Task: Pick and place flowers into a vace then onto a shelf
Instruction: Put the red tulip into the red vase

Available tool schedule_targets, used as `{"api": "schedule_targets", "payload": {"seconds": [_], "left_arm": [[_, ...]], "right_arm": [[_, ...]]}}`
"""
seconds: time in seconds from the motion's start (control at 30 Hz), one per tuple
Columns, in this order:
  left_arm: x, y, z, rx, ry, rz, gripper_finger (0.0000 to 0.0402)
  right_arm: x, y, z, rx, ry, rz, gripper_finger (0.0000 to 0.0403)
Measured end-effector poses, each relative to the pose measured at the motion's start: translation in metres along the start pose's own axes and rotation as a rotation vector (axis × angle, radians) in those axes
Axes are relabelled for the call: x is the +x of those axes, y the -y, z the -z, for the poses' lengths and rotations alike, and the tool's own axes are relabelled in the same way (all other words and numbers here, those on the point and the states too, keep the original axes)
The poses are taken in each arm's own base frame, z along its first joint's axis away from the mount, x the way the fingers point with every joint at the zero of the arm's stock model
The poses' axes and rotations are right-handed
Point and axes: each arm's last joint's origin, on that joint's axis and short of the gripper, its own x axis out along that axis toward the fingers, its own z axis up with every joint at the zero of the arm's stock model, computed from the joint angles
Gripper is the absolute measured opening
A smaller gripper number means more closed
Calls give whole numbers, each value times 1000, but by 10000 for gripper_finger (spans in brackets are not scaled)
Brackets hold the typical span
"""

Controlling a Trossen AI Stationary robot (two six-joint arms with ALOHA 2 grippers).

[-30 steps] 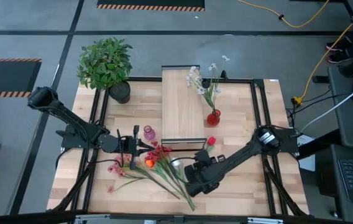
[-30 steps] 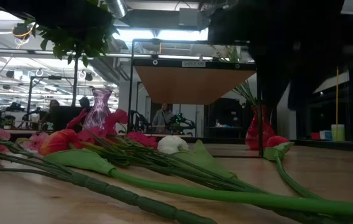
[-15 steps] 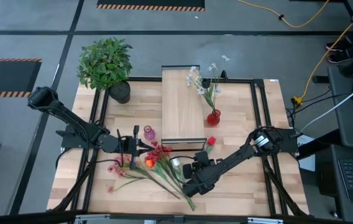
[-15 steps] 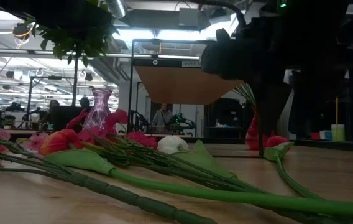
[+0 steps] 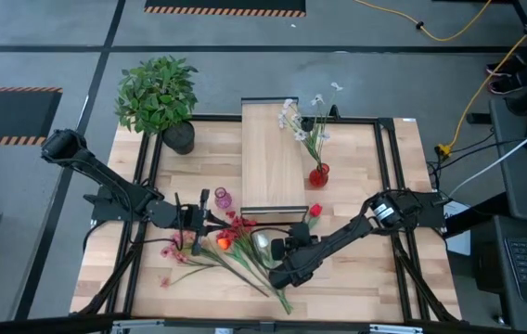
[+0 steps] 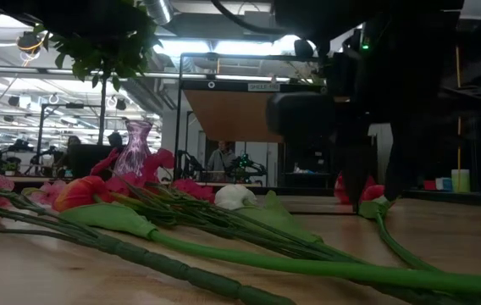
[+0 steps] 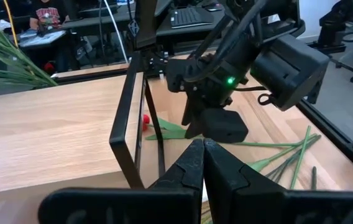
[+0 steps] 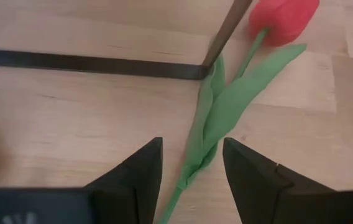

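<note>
Flowers [image 5: 236, 249] fan across table, blossoms toward the shelf [image 5: 273, 158]

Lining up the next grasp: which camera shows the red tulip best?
The right wrist view: the red tulip and its stem lie just ahead of the open right gripper. The high view shows it small, the low view partly hidden, the left wrist view barely.

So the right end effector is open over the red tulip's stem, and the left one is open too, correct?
Not quite. The right end effector is open over the red tulip stem, but the left end effector is shut, its fingers pressed together and holding nothing, as the left wrist view shows.
</note>
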Motion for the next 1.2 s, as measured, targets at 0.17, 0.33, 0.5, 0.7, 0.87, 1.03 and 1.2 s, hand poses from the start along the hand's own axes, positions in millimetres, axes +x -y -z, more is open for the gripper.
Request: {"api": "schedule_targets", "payload": {"seconds": [0.17, 0.33, 0.5, 0.7, 0.87, 1.03, 1.2], "left_arm": [[0, 0, 0, 0, 0, 0, 4], [0, 0, 0, 0, 0, 0, 4], [0, 0, 0, 0, 0, 0, 4], [0, 0, 0, 0, 0, 0, 4], [0, 0, 0, 0, 0, -1, 4], [0, 0, 0, 0, 0, -3, 4], [0, 0, 0, 0, 0, -3, 4]], "right_arm": [[-1, 2, 2, 31, 7, 2, 171], [6, 7, 8, 67, 15, 10, 171], [20, 10, 15, 103, 13, -36, 171], [27, 13, 17, 98, 37, -48, 171], [28, 14, 16, 89, 51, -28, 157], [29, 16, 15, 80, 64, -12, 108], [30, 18, 13, 62, 83, 13, 42]]}}
